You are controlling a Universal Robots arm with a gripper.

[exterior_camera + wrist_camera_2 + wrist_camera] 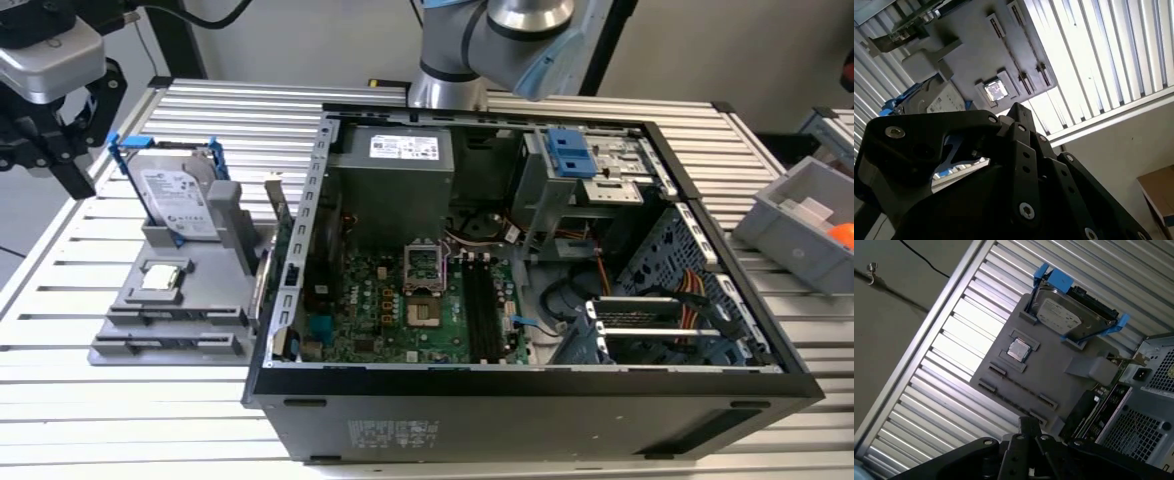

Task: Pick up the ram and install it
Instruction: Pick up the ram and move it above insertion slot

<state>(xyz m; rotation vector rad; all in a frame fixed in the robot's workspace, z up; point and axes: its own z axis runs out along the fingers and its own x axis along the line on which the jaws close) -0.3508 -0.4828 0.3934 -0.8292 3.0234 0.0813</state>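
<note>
The ram is the thin sticks standing on their long edges in the grey holder's two long slotted rests; in the first wrist view the ram shows as thin dark lines. My gripper hangs above the table's corner at the exterior view's far left, well away from the ram and higher than the holder. In both wrist views the fingertips meet in one point, shut with nothing between them.
The grey holder also carries a silver hard drive in a blue frame and a small square CPU chip. The open case shows the motherboard with long black slots. A grey bin stands at the exterior view's right.
</note>
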